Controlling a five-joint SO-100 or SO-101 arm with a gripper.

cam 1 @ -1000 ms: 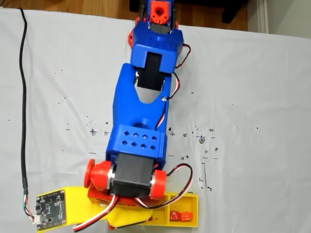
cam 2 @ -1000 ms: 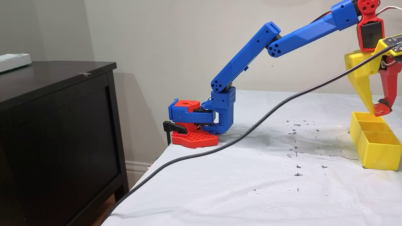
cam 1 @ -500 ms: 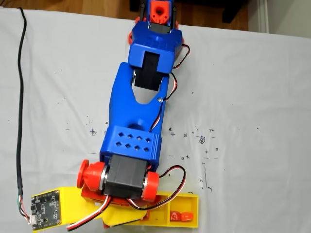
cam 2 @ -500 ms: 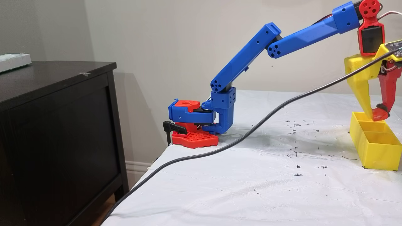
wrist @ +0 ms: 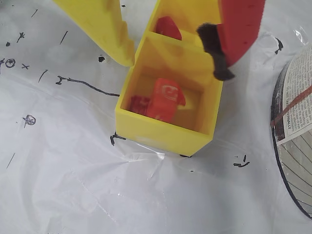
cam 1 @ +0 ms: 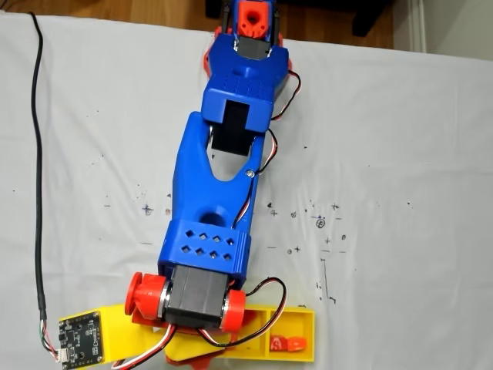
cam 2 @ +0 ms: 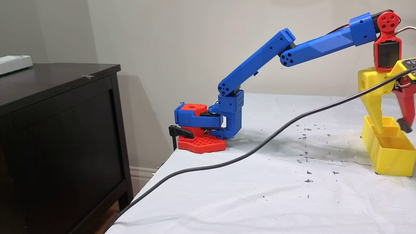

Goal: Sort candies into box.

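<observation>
The box (wrist: 161,135) is a yellow tray with square compartments in a row; it also shows in a fixed view (cam 2: 390,157) and at the bottom edge of a fixed view (cam 1: 302,314). In the wrist view, two orange-red candies (wrist: 165,100) lie in the nearest compartment. Another candy (wrist: 168,27) lies in the one behind. My gripper (wrist: 174,67) hangs open just above the box with nothing between its yellow and red fingers. From the side, the gripper (cam 2: 392,128) has its fingertips at rim height. In a fixed view, candies (cam 1: 289,344) sit in the right end compartment.
A black cable (cam 2: 260,144) runs across the white, pen-marked table cover (cam 2: 276,195). A round object with printed paper (wrist: 298,122) lies right of the box in the wrist view. A dark cabinet (cam 2: 58,130) stands left of the table.
The gripper was shut on a candy above the box. It has lowered and opened, and the candy has left its fingers.
</observation>
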